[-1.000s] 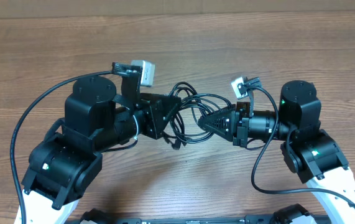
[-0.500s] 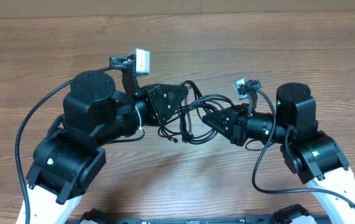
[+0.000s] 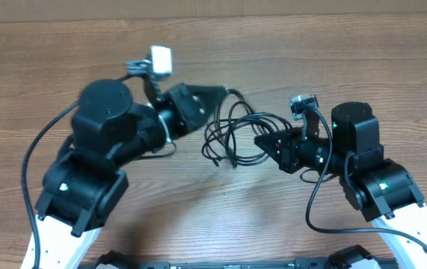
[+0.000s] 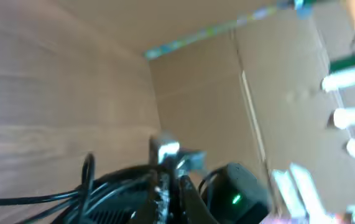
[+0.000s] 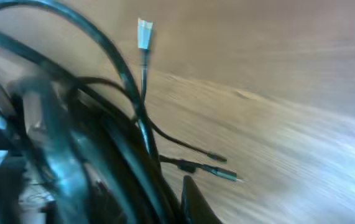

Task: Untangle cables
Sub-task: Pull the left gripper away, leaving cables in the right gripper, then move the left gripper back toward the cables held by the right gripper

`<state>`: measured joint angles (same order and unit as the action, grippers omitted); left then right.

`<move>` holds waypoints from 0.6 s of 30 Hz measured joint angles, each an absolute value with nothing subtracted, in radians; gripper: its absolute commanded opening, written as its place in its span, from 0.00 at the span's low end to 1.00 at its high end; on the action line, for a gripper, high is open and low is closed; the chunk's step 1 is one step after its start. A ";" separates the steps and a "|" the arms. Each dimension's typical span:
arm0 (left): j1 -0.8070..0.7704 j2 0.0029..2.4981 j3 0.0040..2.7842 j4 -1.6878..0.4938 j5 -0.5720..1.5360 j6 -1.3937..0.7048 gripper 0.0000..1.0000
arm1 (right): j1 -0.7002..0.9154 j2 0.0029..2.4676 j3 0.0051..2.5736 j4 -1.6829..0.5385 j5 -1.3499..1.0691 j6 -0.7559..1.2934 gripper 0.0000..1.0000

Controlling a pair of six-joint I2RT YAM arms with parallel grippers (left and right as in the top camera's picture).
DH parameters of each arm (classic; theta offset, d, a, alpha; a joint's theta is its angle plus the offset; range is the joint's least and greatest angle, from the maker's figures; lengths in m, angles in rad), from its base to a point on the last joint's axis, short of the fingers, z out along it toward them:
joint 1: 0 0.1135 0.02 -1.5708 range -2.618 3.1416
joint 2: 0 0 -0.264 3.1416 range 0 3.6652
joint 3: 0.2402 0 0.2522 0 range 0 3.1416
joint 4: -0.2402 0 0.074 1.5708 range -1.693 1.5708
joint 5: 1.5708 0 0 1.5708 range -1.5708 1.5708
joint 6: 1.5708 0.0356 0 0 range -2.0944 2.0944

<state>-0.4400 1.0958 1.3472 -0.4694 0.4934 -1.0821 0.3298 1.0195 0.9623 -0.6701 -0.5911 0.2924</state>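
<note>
The left arm (image 3: 97, 138) reaches from the lower left toward the middle. The left gripper (image 3: 219, 93) points to the right, with its fingers pressed together on the cables (image 3: 232, 134). The right arm (image 3: 366, 168) bends in from the lower right. The right gripper (image 3: 262, 142) points to the left and is also closed on them. The two tips are apart.

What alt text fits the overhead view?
A loose tangle of thin black cables is strung between the left gripper and the right gripper, each closed on part of it, over a wooden table. The loops overlap one another and are not yet separated.
</note>
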 measured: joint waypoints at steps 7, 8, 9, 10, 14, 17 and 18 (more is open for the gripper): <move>-0.308 1.075 1.367 -0.566 0.474 -1.416 0.04 | 0.328 1.039 0.941 -0.701 -0.499 0.302 0.07; -0.299 1.076 1.367 -0.572 0.474 -1.439 0.07 | 0.328 1.039 0.941 -0.701 -0.496 0.303 0.06; -0.292 1.076 1.367 -0.577 0.474 -1.448 0.13 | 0.328 1.039 0.941 -0.700 -0.492 0.303 0.06; -0.286 1.076 1.367 -0.578 0.473 -1.452 0.18 | 0.328 1.039 0.941 -0.700 -0.490 0.303 0.05; -0.281 1.075 1.367 -0.580 0.471 -1.385 0.53 | 0.328 1.039 0.941 -0.698 -0.491 0.307 0.04; -0.281 1.075 1.369 -0.611 0.490 -1.232 0.66 | 0.328 1.039 0.941 -0.680 -0.506 0.309 0.04; -0.281 1.075 1.370 -0.641 0.496 -1.191 0.67 | 0.328 1.039 0.941 -0.664 -0.518 0.309 0.04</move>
